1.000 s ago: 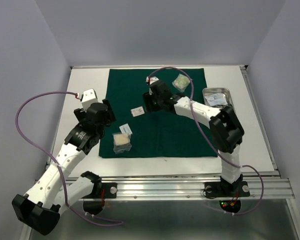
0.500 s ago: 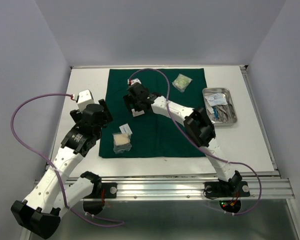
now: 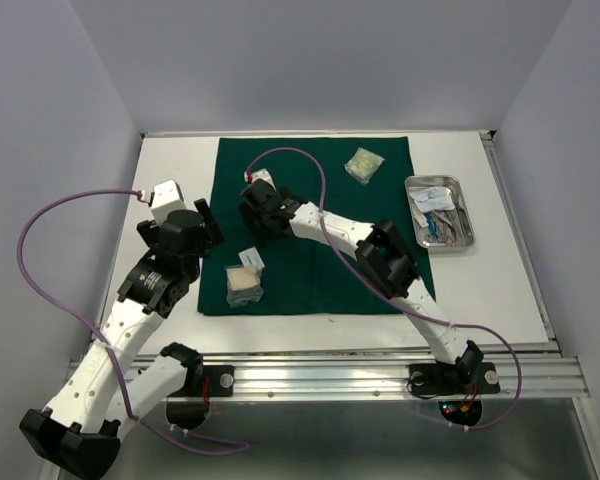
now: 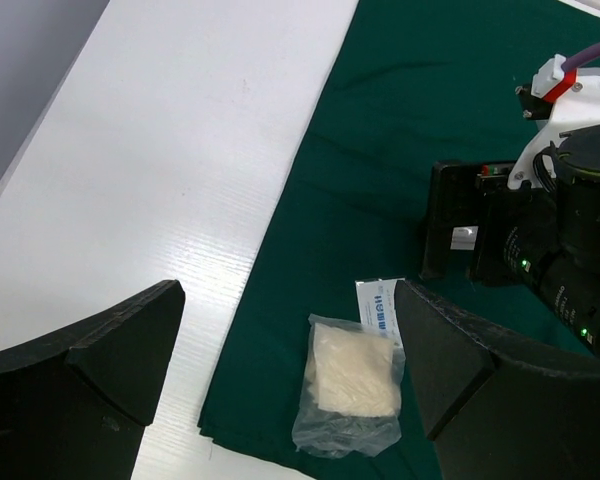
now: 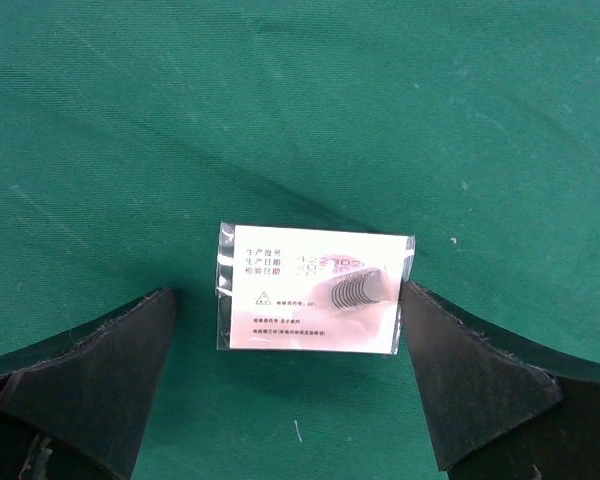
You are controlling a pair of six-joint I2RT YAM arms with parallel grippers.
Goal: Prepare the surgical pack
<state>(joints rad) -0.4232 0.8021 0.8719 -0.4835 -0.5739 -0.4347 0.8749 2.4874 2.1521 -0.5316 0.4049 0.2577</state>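
Right wrist view puts the labelled packet (image 5: 315,290) flat on the green drape (image 5: 280,100), squarely between your right jaws, wide open and gripping nothing. You seem to be at the pick-up: lower and close on it (thin, easy to miss). Only the top view shows the steel tray (image 3: 432,180) at right; left wrist view shows the gauze packet (image 4: 352,385), left jaws open, empty.

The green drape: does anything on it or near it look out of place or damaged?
Nothing looks spilled or torn. Only the steel tray stands at the green drape's right edge, mostly on the table.
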